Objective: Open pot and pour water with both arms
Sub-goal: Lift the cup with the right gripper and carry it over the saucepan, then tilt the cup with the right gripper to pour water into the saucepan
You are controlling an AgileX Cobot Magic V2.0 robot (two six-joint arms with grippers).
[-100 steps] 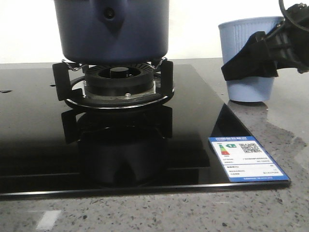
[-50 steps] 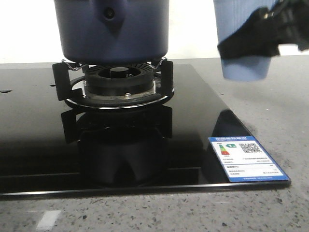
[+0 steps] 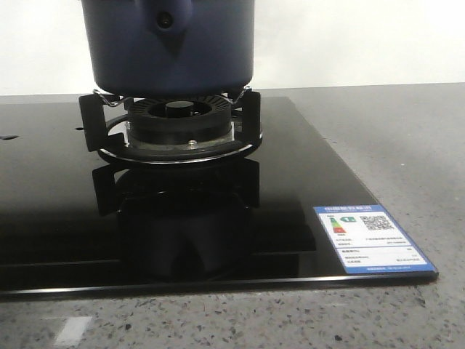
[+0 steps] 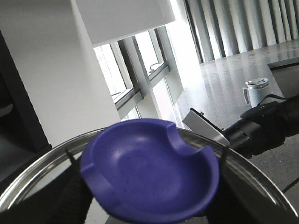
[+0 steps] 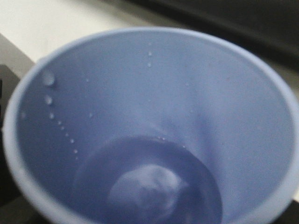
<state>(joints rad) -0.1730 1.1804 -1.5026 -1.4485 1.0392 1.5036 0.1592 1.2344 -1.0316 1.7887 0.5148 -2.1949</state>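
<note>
the big round dark navy-blue pot (image 3: pixel 168 45) sits on the black burner grate (image 3: pixel 171 127) of the glossy black glass cooktop (image 3: pixel 305 189), toward the far left of the grey speckled counter (image 3: pixel 407 145). its handle stub with the round hole faces the camera, and the rim is cut off above the front view, so whether it's open can't be read there.

neither arm shows in the front view. the left wrist camera is filled with a purple-blue dished knob (image 4: pixel 149 170) on a shiny steel-rimmed lid (image 4: pixel 261 175), which looks like the pot's lid held up off the stove. the fingers are visible on either side of the knob, so that gripper is clamped on it. the right wrist camera looks straight down into a pale blue plastic cup (image 5: pixel 252 116) with a little water (image 5: pixel 149 186) at the bottom and droplets on the wall. i'd guess it's being carried, but the jaws are out of sight, so no call there.

what worries me: the cup is out of the front camera's sight, so tipping it off-centre could splash water onto the glass or burner. and a loose hold on that lid could let it slide and drop.
</note>
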